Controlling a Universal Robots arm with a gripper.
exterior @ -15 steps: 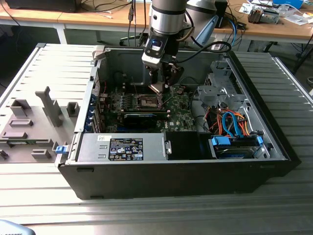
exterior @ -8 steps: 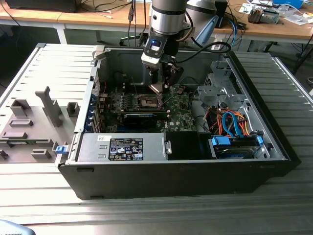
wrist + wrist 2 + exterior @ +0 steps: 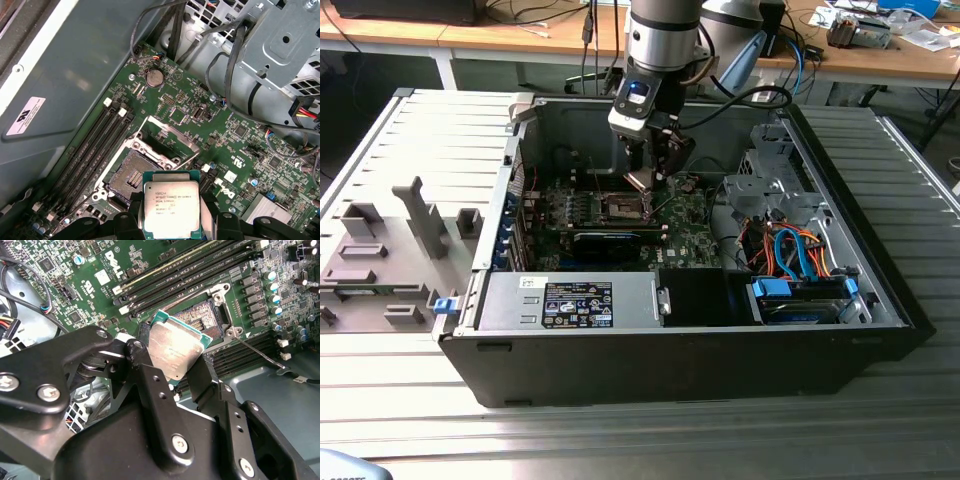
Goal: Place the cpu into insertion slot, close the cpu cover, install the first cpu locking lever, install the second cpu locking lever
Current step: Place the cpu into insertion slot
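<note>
Inside the open computer case that lies on the ribbed grey bench, the claw hangs over the green motherboard, pinching the cpu by two opposite edges. In both wrist views the chip sits between the black fingers with its silvery top showing. It is above the board and just beside the insertion slot, overlapping one corner of it in the first wrist view and not seated. The slot is bare, its field of contacts exposed. The cpu cover stands swung up at the slot's far edge, and a locking lever sticks out free at the side. I judge the first step, placing the chip, to be in hand, with cover and levers untouched. Seating it would seem to call for the chip to be held level and centred squarely over the slot, its edges parallel to the frame, and lowered without scraping the contacts; in the second wrist view it looks tilted to the board.
</note>
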